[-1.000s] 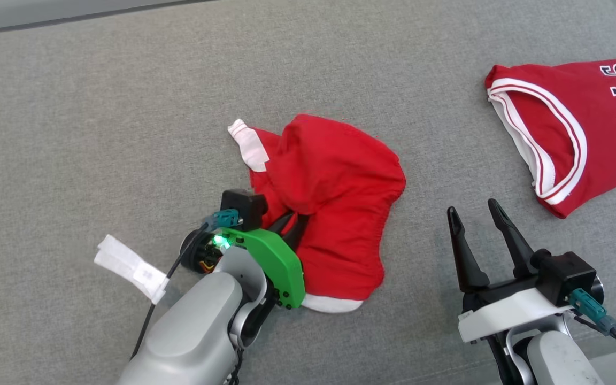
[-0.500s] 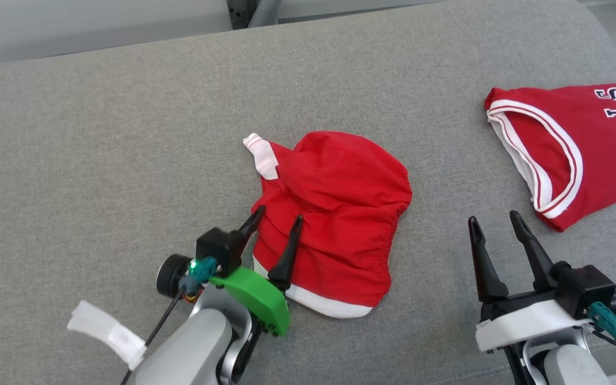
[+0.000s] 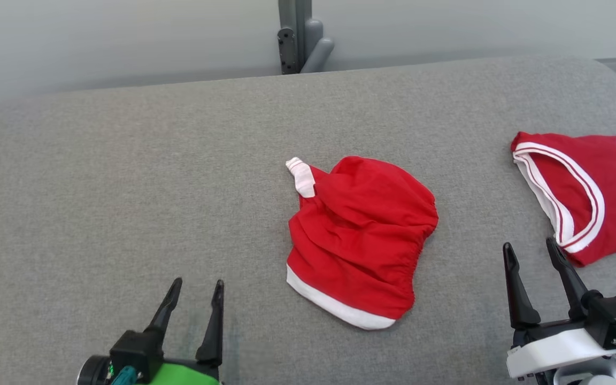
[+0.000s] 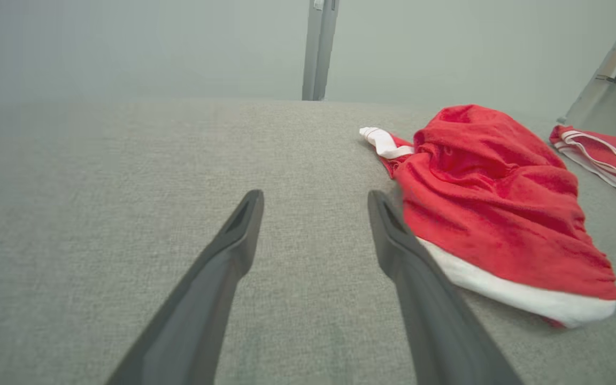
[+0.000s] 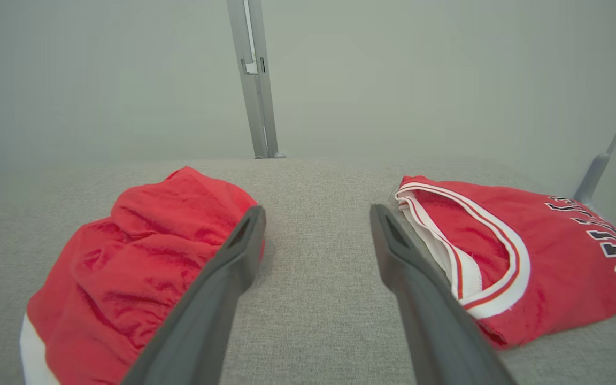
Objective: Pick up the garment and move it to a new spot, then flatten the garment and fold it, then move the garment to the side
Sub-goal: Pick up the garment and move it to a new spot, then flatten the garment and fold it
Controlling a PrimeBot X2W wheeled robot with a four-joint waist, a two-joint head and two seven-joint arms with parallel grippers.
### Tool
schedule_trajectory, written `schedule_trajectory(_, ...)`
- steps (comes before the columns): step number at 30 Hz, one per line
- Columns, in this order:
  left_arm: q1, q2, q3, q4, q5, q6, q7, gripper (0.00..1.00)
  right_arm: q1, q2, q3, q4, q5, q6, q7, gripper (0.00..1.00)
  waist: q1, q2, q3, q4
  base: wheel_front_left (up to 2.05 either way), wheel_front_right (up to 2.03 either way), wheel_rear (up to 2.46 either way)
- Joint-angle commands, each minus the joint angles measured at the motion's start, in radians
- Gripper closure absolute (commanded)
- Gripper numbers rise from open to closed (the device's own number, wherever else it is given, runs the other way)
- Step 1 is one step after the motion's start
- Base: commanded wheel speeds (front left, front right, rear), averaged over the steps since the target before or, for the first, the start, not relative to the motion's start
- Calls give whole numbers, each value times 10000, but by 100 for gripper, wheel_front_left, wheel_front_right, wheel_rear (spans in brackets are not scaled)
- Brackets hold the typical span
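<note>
The left hand point(image 3: 198, 280) has its two fingers spread wide and holds nothing. The red garment point(image 3: 361, 240) with white trim lies crumpled near its right side, just let go. The right hand point(image 3: 530, 244) is just as wide and empty, between that garment and a red jersey point(image 3: 591, 192) with white-striped edges. Both clothes lie on the grey fabric-covered worktop point(image 3: 126, 187) — behind it, a pale wall point(image 3: 126, 43) and a grey metal post point(image 3: 297, 37).
</note>
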Motion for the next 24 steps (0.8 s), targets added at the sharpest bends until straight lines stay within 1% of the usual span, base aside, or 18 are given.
schedule_trajectory(1, 418, -134, 350, -58, 139, -154, -22, 0, 200, -36, -63, -33, -74, -4, -1, 0, 0, 50, -406, 461, 0, 0, 0)
schedule_trajectory(5, 1228, -530, 1605, -66, 594, -747, -25, 0, 400, -53, -147, -24, -113, -4, -1, 0, 0, 50, -602, 731, 0, 0, 0)
schedule_trajectory(9, 1680, -992, 2560, 51, 1046, -1350, -25, 0, 632, -70, -247, -25, -244, -4, -1, 0, 0, 50, -780, 932, 0, 0, 0)
schedule_trajectory(14, 1838, -1452, 3271, 108, 1580, -2105, -26, 0, 808, -57, -416, 142, -348, -4, -1, 0, 0, 50, -869, 1075, 0, 0, 0)
schedule_trajectory(18, 1719, -1691, 3495, 146, 1854, -2405, -25, 0, 815, -42, -428, 261, -378, -4, -1, 0, 0, 50, -870, 1078, 0, 0, 0)
schedule_trajectory(24, 1780, -1897, 3786, 193, 2009, -2566, -26, 0, 791, -26, -373, 338, -338, -4, -1, 0, 0, 50, -937, 924, 0, 0, 0)
